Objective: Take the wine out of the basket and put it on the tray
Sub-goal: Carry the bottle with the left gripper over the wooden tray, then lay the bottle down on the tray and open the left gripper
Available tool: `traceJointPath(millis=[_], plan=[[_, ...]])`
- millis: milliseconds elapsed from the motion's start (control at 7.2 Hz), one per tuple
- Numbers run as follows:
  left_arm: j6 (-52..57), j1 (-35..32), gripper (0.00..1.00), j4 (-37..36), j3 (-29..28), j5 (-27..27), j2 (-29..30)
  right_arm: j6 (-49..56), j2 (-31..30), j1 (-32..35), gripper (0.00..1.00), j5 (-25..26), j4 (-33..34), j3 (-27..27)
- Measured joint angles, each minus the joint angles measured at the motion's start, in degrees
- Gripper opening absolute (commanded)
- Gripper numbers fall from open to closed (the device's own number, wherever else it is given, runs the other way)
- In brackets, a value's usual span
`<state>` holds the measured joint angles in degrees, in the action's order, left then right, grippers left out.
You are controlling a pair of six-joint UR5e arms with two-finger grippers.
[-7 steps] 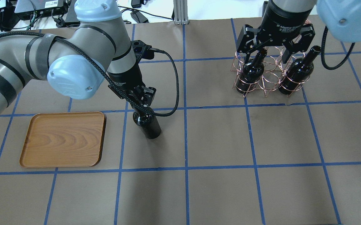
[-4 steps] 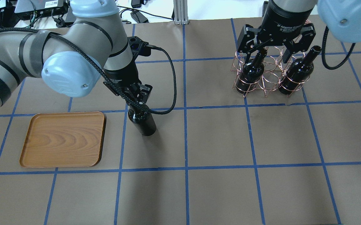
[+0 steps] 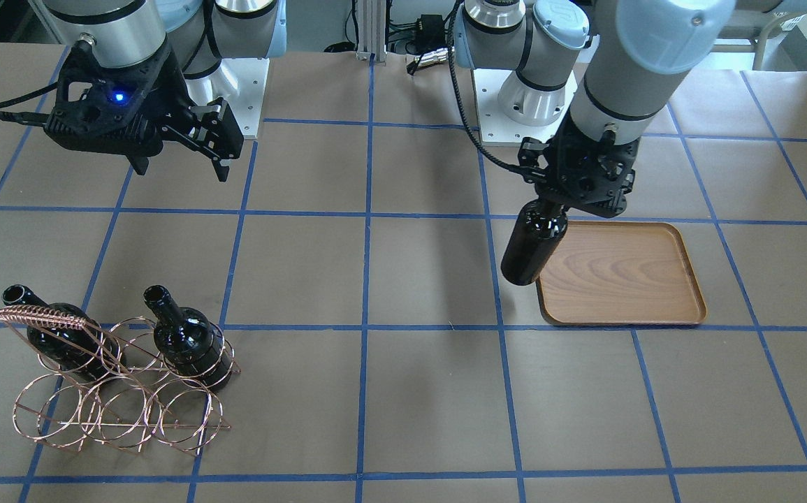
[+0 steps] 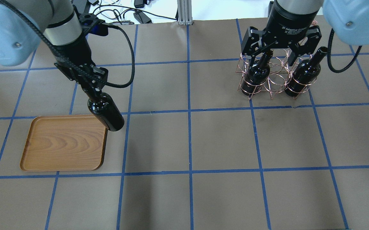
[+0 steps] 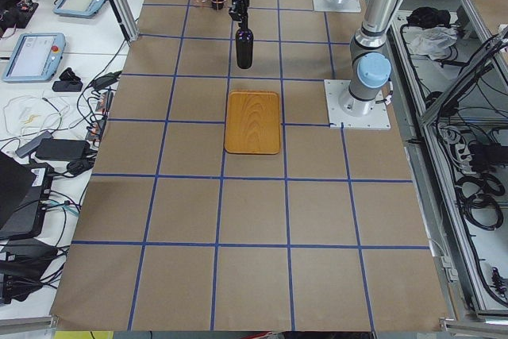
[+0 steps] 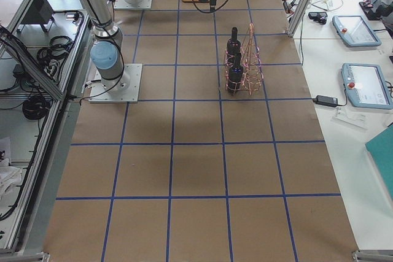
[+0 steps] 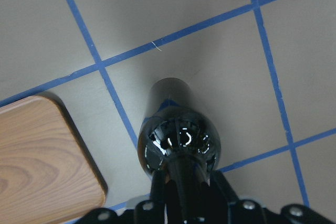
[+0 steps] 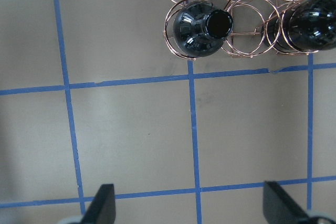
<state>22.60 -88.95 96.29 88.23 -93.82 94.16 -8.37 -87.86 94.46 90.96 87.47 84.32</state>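
Black glossy glass: the wine [image 4: 105, 111], slim neck up, hangs slightly tilted from the left gripper [image 4: 91, 88], jaws closed tight on the neck. Bottle's base is just off the corner of the tray [image 4: 63, 143], not on it. Tray = flat brown wood w/ visible grain, rounded corners, low rim. Right gripper [image 4: 273, 56] is spread wide, empty, above the basket [image 3: 124, 409], a copper wire rack of round rings w/ two more bottles [image 3: 190, 346] in it.
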Motion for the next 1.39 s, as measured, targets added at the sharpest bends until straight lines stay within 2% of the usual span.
traceJointPath(millis=[417, 694, 972, 1389], plan=[[14.04, 11.46, 0.0, -0.87, 3.04, -2.71, -2.75, -0.17, -0.02, 0.0, 1.0, 0.07, 0.13, 0.05], [20.12, 17.56, 0.0, -7.37, 8.64, -2.99, -3.99, -0.29, -0.01, 0.02, 1.0, -0.14, 0.22, 0.05], [23.94, 20.57, 0.0, -12.36, 12.44, -2.92, -4.43, -0.25, -0.02, 0.02, 1.0, -0.1, 0.23, 0.05], [25.24, 23.2, 0.0, -12.72, 14.04, -2.98, -4.39, -0.25, -0.02, 0.02, 1.0, 0.02, 0.16, 0.05]])
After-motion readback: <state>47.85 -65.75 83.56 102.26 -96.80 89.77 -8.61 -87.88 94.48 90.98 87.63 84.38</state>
